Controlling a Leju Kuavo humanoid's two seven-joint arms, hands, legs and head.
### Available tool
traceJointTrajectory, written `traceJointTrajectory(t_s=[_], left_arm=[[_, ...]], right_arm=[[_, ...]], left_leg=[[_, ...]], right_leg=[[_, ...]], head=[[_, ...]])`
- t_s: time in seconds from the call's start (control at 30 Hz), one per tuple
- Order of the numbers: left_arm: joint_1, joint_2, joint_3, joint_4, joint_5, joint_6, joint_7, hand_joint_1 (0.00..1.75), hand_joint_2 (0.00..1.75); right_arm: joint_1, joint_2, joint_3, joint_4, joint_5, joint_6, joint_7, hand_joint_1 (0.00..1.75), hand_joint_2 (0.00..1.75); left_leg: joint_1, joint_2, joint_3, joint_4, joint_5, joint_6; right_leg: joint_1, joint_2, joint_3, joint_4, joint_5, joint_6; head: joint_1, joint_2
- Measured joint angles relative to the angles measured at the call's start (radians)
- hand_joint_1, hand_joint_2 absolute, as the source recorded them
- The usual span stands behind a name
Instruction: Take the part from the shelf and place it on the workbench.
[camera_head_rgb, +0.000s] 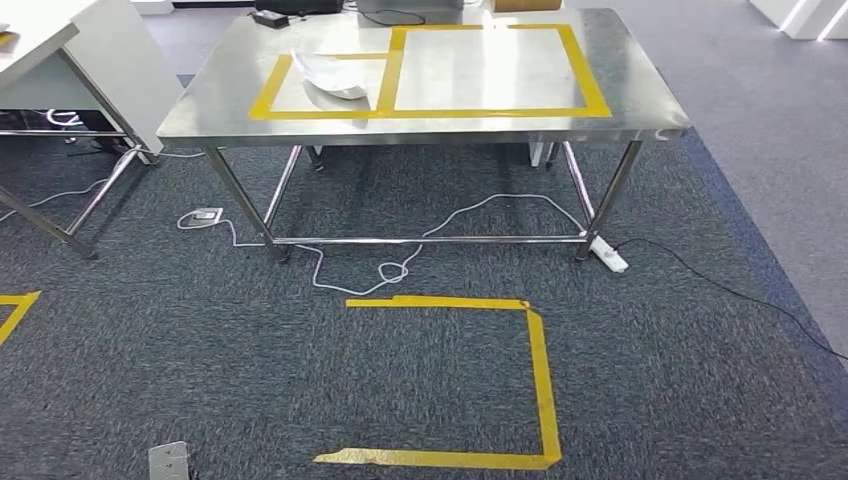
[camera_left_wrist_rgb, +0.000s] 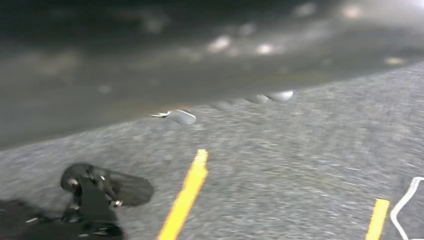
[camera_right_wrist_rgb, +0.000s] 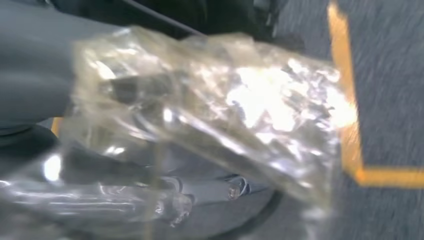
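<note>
In the right wrist view my right hand (camera_right_wrist_rgb: 35, 75) grips a crumpled clear plastic bag (camera_right_wrist_rgb: 240, 110) with a dark part inside it; the bag hides most of the fingers. It hangs over the dark carpet near a yellow tape corner (camera_right_wrist_rgb: 350, 165). The steel workbench (camera_head_rgb: 480, 70) stands ahead in the head view, marked with two yellow tape rectangles. A shiny silver bagged piece (camera_head_rgb: 335, 78) lies in the smaller left rectangle (camera_head_rgb: 270, 95).
A yellow tape square (camera_head_rgb: 540, 380) marks the carpet in front of the bench. White cable (camera_head_rgb: 400, 268) and a power strip (camera_head_rgb: 608, 255) lie by the bench legs. Another table (camera_head_rgb: 60, 40) stands at the far left. The left wrist view is blurred carpet with yellow tape (camera_left_wrist_rgb: 187, 197).
</note>
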Motion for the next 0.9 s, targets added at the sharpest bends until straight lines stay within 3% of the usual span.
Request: traceJointTrajectory(t_s=[0.03,0.07,0.1,0.13,0.2,0.27,0.3,0.33,0.4,0.43,0.47,0.53,0.57,0.6,0.63,0.67,0.7,0.73,0.77,0.8,0.83,0.9], left_arm=[[0.013,0.0,0.006,-0.012,0.002,-0.019,0.009,0.0,0.0],[0.024,0.0,0.013,-0.025,0.001,-0.037,0.018,0.0,0.0],[0.034,-0.001,0.022,-0.04,-0.004,-0.053,0.027,0.0,0.0],[0.041,-0.003,0.03,-0.053,-0.01,-0.064,0.034,0.0,0.0],[0.051,-0.007,0.044,-0.08,-0.024,-0.078,0.043,0.0,0.0],[0.053,-0.012,0.056,-0.104,-0.033,-0.084,0.046,0.0,0.0],[0.052,-0.014,0.061,-0.113,-0.037,-0.086,0.047,0.0,0.0],[0.052,-0.017,0.066,-0.118,-0.042,-0.087,0.047,0.0,0.0],[0.055,-0.024,0.078,-0.127,-0.056,-0.091,0.049,0.0,0.0],[0.057,-0.028,0.084,-0.131,-0.064,-0.094,0.05,0.0,0.0],[0.058,-0.031,0.088,-0.136,-0.072,-0.096,0.05,0.0,0.0],[0.058,-0.036,0.095,-0.143,-0.089,-0.099,0.049,0.0,0.0],[0.058,-0.038,0.099,-0.146,-0.097,-0.1,0.049,0.0,0.0],[0.058,-0.039,0.103,-0.147,-0.105,-0.099,0.048,0.0,0.0],[0.058,-0.041,0.108,-0.148,-0.113,-0.098,0.047,0.0,0.0],[0.057,-0.043,0.111,-0.148,-0.122,-0.097,0.045,0.0,0.0],[0.055,-0.045,0.114,-0.148,-0.132,-0.092,0.042,0.0,0.0],[0.052,-0.049,0.116,-0.148,-0.144,-0.084,0.038,0.0,0.0],[0.047,-0.053,0.117,-0.148,-0.155,-0.073,0.034,0.0,0.0],[0.041,-0.058,0.117,-0.147,-0.167,-0.059,0.029,0.0,0.0],[0.035,-0.06,0.116,-0.145,-0.176,-0.045,0.024,0.0,0.0],[0.028,-0.061,0.116,-0.136,-0.187,-0.019,0.016,0.0,0.0]], right_arm=[[0.001,0.006,0.002,0.002,0.004,-0.01,-0.003,0.0,0.0],[0.002,0.011,0.005,0.006,0.007,-0.019,-0.004,0.0,0.0],[0.003,0.016,0.008,0.01,0.01,-0.026,-0.005,0.0,0.0],[0.002,0.019,0.011,0.015,0.012,-0.031,-0.005,0.0,0.0],[0.001,0.027,0.016,0.025,0.013,-0.038,-0.006,0.0,0.0],[0.0,0.033,0.02,0.033,0.013,-0.042,-0.006,0.0,0.0],[0.0,0.035,0.022,0.035,0.013,-0.044,-0.006,0.0,0.0],[-0.001,0.035,0.023,0.037,0.013,-0.045,-0.007,0.0,0.0],[0.001,0.035,0.024,0.039,0.012,-0.048,-0.009,0.0,0.0],[0.004,0.035,0.024,0.04,0.011,-0.05,-0.011,0.0,0.0],[0.005,0.034,0.024,0.041,0.01,-0.052,-0.014,0.0,0.0],[0.006,0.034,0.026,0.043,0.011,-0.055,-0.021,0.0,0.0],[0.006,0.034,0.027,0.045,0.011,-0.056,-0.023,0.0,0.0],[0.007,0.034,0.029,0.046,0.011,-0.056,-0.024,0.0,0.0],[0.008,0.034,0.03,0.046,0.01,-0.057,-0.025,0.0,0.0],[0.01,0.034,0.031,0.046,0.008,-0.055,-0.026,0.0,0.0],[0.012,0.031,0.031,0.046,0.006,-0.049,-0.028,0.0,0.0],[0.014,0.026,0.031,0.046,0.005,-0.039,-0.031,0.0,0.0],[0.016,0.018,0.032,0.046,0.004,-0.025,-0.033,0.0,0.0],[0.016,0.008,0.033,0.047,0.003,-0.009,-0.035,0.0,0.0],[0.017,-0.001,0.033,0.047,0.003,0.005,-0.036,0.0,0.0],[0.02,-0.015,0.034,0.047,0.004,0.027,-0.035,0.0,0.0]], left_leg=[[0.001,0.0,-0.006,0.068,-0.04,-0.002],[0.001,0.0,-0.006,0.121,-0.054,-0.003],[0.001,0.0,0.005,0.149,-0.043,-0.001],[0.001,-0.001,0.031,0.142,-0.016,0.003],[-0.002,-0.002,0.13,0.031,0.023,0.017],[-0.008,-0.005,0.237,-0.123,0.003,0.03],[-0.01,-0.005,0.266,-0.17,-0.011,0.034],[-0.012,-0.005,0.271,-0.191,-0.015,0.037],[-0.01,-0.001,0.248,-0.193,0.002,0.046],[-0.009,0.001,0.233,-0.193,0.015,0.053],[-0.008,0.002,0.216,-0.194,0.028,0.059],[-0.011,-0.003,0.179,-0.193,0.054,0.063],[-0.013,-0.007,0.16,-0.193,0.067,0.062],[-0.015,-0.01,0.142,-0.191,0.081,0.061],[-0.016,-0.014,0.125,-0.19,0.094,0.059],[-0.017,-0.021,0.108,-0.187,0.107,0.058],[-0.018,-0.028,0.095,-0.185,0.119,0.056],[-0.02,-0.036,0.084,-0.181,0.129,0.054],[-0.023,-0.045,0.075,-0.177,0.14,0.051],[-0.025,-0.054,0.068,-0.175,0.15,0.048],[-0.027,-0.063,0.061,-0.173,0.16,0.043],[-0.024,-0.069,0.05,-0.165,0.162,0.033]], right_leg=[[0.002,0.0,-0.015,0.002,0.013,-0.002],[0.003,-0.001,-0.032,0.006,0.027,-0.002],[0.005,-0.001,-0.051,0.011,0.039,-0.001],[0.006,-0.001,-0.069,0.018,0.05,0.0],[0.01,-0.002,-0.105,0.03,0.07,0.003],[0.013,-0.003,-0.124,0.039,0.088,0.011],[0.013,-0.004,-0.13,0.041,0.098,0.017],[0.013,-0.006,-0.135,0.042,0.108,0.022],[0.011,-0.004,-0.149,0.052,0.103,0.032],[0.01,-0.002,-0.16,0.073,0.071,0.037],[0.009,0.001,-0.175,0.113,0.022,0.041],[0.008,0.003,-0.207,0.237,-0.075,0.046],[0.008,0.003,-0.215,0.298,-0.089,0.046],[0.009,0.003,-0.212,0.337,-0.074,0.045],[0.01,0.005,-0.196,0.346,-0.04,0.041],[0.012,0.01,-0.161,0.319,-0.003,0.036],[0.013,0.024,-0.109,0.257,0.016,0.029],[0.015,0.042,-0.045,0.171,0.013,0.021],[0.015,0.056,0.012,0.086,-0.008,0.017],[0.015,0.065,0.049,0.023,-0.033,0.014],[0.015,0.062,0.066,-0.012,-0.049,0.011],[0.012,0.04,0.059,-0.022,-0.048,0.001]], head=[[-0.001,0.0],[-0.001,0.0],[-0.002,0.0],[-0.002,0.0],[-0.003,0.0],[-0.003,0.0],[-0.003,0.0],[-0.003,0.0],[-0.003,0.0],[-0.002,0.0],[-0.001,0.0],[0.002,0.0],[0.002,0.0],[0.001,0.0],[0.001,0.0],[0.001,0.0],[0.001,0.0],[0.001,0.0],[0.0,0.0],[0.0,0.0],[0.0,0.0],[0.001,0.0]])
